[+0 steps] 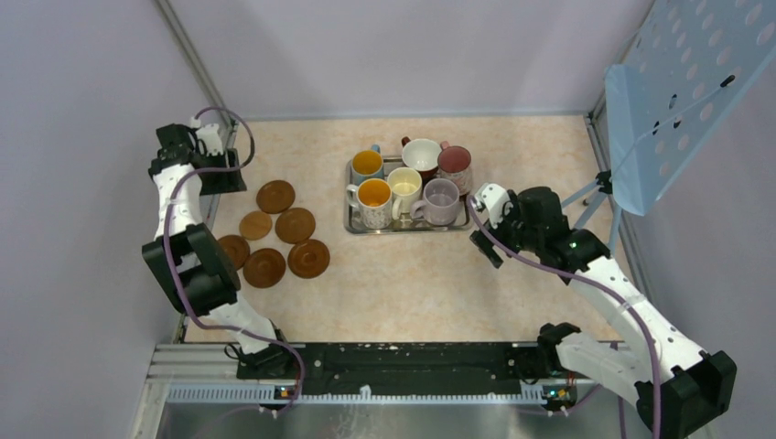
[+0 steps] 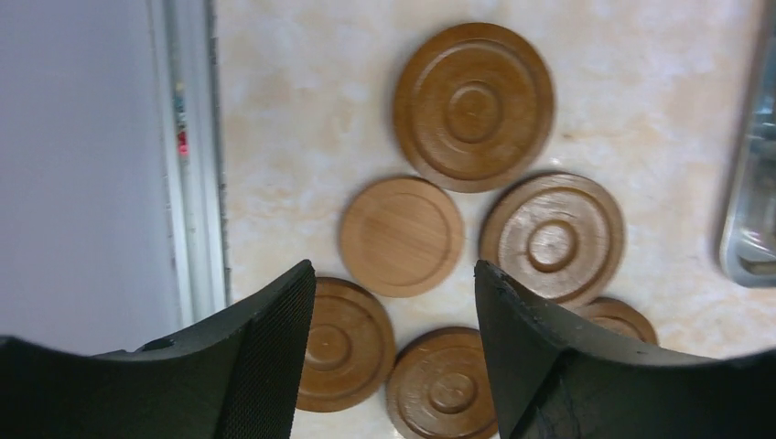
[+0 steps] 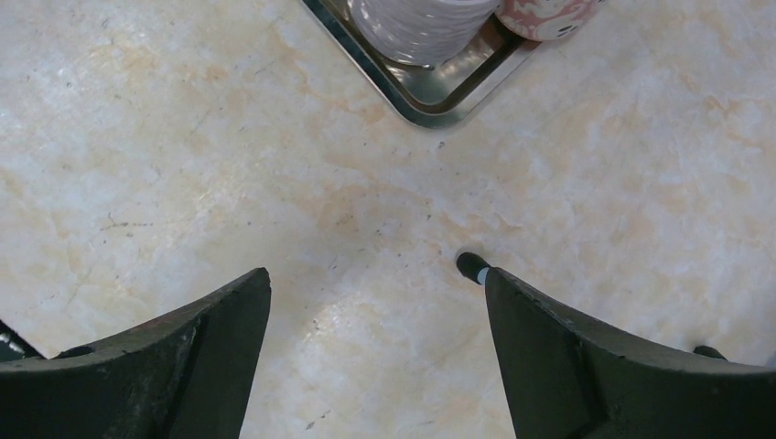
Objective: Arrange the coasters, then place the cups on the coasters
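Note:
Several brown coasters [image 1: 295, 225] lie loosely clustered on the left of the table, one of them a lighter, plainer disc [image 2: 401, 236]. My left gripper [image 1: 222, 172] hovers above the cluster's far left side, open [image 2: 393, 274], nothing between its fingers. The cups stand together on a steel tray [image 1: 393, 229]: blue [image 1: 367, 165], red with white inside [image 1: 421, 155], maroon-pink [image 1: 455, 165], white patterned [image 1: 373, 201], cream [image 1: 404, 187], lilac [image 1: 440, 199]. My right gripper [image 1: 478, 229] sits just right of the tray, open [image 3: 375, 279] over bare tabletop, with the tray corner [image 3: 430, 101] ahead of it.
A blue perforated panel [image 1: 677, 73] on a tripod stands at the back right; one black tripod foot [image 3: 471, 265] rests beside my right fingertip. A metal frame post [image 2: 192, 183] and a wall bound the left edge. A black rail [image 1: 403, 361] runs along the near edge.

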Tool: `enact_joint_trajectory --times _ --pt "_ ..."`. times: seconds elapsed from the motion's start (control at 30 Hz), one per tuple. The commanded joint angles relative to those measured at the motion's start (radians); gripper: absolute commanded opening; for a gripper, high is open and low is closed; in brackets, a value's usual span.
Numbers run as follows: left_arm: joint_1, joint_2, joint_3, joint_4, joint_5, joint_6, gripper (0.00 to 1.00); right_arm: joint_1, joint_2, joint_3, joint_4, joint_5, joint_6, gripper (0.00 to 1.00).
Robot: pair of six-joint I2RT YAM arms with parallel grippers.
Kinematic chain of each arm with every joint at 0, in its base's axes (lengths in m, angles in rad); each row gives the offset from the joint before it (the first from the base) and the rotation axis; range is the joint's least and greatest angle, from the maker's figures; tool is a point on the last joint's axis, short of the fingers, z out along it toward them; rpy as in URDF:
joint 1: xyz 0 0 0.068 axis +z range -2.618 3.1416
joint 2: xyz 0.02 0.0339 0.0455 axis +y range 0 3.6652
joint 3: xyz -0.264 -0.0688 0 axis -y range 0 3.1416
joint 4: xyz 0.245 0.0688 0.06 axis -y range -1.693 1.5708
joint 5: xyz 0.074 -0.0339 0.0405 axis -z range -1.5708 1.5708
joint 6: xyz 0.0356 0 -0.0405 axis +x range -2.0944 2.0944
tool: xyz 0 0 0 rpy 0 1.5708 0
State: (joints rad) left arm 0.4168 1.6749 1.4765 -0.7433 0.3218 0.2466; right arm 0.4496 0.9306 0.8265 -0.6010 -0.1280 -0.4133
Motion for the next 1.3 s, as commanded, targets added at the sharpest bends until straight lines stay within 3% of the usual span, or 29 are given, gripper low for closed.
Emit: enact_joint_trajectory --times 0.0,0.5,0.97,1.27 --pt "0.019 0.072 0.053 -0.054 -0.072 0.081 0.69 -0.005 -0.004 0.070 -0.042 -0.060 -0.058 0.86" --pt "0.025 0.197 -0.011 -0.053 -0.158 0.121 0.48 -0.005 0.074 0.088 -0.088 -0.039 0.000 0.86" --pt "-0.030 0.304 0.024 -0.033 -0.205 0.109 0.47 -0.005 0.110 0.072 -0.068 -0.016 0.009 0.86" --pt "-0.037 0.385 0.088 -0.009 -0.367 0.039 0.46 -0.005 0.131 0.091 -0.073 0.007 0.013 0.86"
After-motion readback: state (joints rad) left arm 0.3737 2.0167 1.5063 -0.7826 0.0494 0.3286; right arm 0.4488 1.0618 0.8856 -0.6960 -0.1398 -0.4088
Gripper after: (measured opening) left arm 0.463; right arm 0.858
